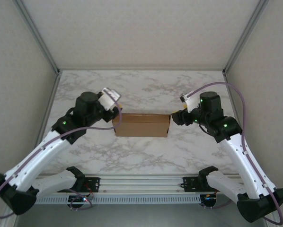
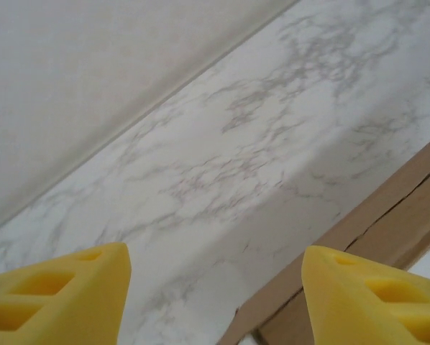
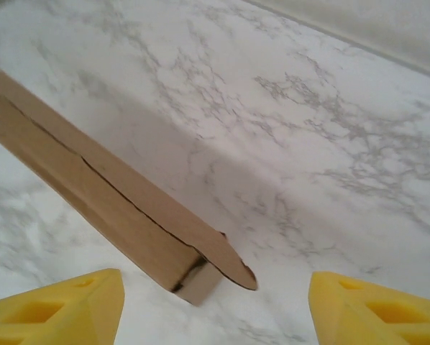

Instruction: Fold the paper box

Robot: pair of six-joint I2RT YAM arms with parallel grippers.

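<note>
White marble table (image 1: pixel 141 90), pale textured walls (image 1: pixel 146 28), aluminium corner posts (image 1: pixel 37 35)

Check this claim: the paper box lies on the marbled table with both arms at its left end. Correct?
No. The top external view shows the paper box with the left arm at its left end, the right arm at its right.

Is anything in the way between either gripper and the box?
Nothing visible. The box lies on bare table, with the left gripper at its left end and the right gripper at its right end, both open.
</note>
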